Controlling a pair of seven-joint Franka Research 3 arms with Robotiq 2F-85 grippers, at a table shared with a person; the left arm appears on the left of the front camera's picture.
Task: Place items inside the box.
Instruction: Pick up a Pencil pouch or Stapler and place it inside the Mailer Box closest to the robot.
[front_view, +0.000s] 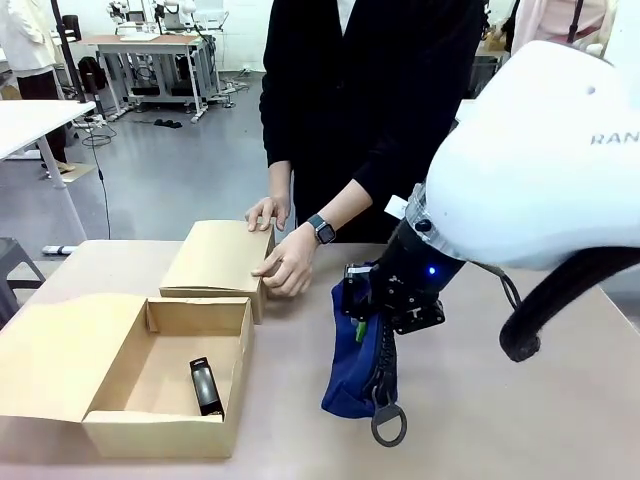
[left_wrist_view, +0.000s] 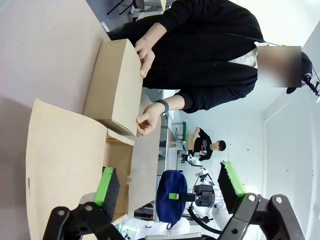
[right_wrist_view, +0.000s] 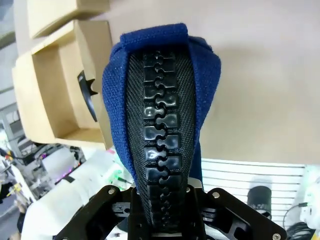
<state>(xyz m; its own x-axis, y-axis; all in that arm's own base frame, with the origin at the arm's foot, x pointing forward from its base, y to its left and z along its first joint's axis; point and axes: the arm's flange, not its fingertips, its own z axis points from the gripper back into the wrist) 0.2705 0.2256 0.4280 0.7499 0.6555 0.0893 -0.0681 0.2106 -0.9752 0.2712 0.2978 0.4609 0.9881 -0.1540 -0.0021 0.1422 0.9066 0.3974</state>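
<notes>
My right gripper (front_view: 366, 312) is shut on the top end of a navy blue zip pouch (front_view: 357, 372), which hangs above the table to the right of the box; its ring pull (front_view: 388, 425) dangles below. In the right wrist view the pouch (right_wrist_view: 160, 100) rises between the jaws of that gripper (right_wrist_view: 165, 212). The open brown box (front_view: 110, 432) sits at the front left with its flap lid (front_view: 55, 355) folded out. A small black stapler-like object (front_view: 206, 388) lies inside. My left gripper (left_wrist_view: 167, 172) is open off to the near side of the box, with nothing between its green pads (left_wrist_view: 107, 184).
A smaller closed cardboard box (front_view: 215, 258) stands just behind the open one, and the person's two hands (front_view: 288, 262) rest on it. That box (left_wrist_view: 112, 87) and a hand (left_wrist_view: 147, 120) also show in the left wrist view. Bare table lies at the right.
</notes>
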